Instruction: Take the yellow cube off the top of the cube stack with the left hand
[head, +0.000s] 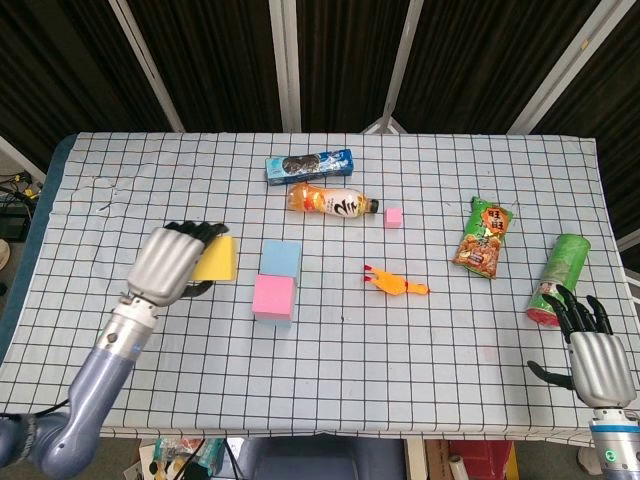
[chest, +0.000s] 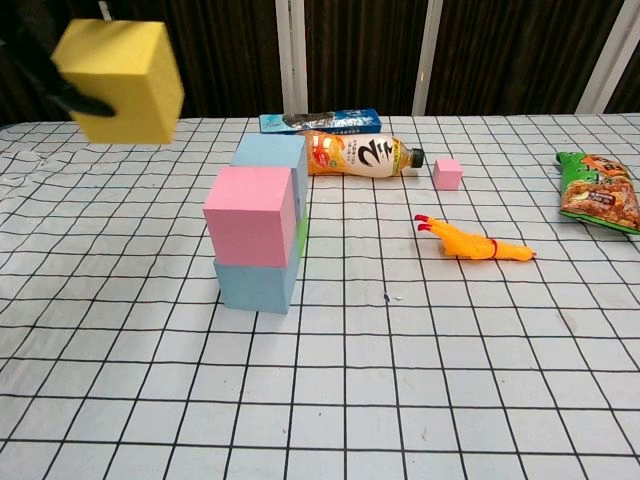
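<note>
My left hand (head: 170, 262) grips the yellow cube (head: 217, 259) and holds it in the air, left of the stack. In the chest view the yellow cube (chest: 121, 67) hangs tilted at the upper left, with only dark fingers (chest: 82, 98) showing at its edge. The stack now has a pink cube (chest: 251, 214) on top of a light blue cube (chest: 257, 282). A second light blue cube (chest: 270, 153) stands just behind it. My right hand (head: 594, 358) rests open near the table's front right corner, holding nothing.
Behind the stack lie an orange drink bottle (head: 333, 201) and a blue snack packet (head: 310, 165). A small pink cube (head: 393, 216), a rubber chicken (head: 396, 283), a green snack bag (head: 484, 236) and a green can (head: 558, 277) lie to the right.
</note>
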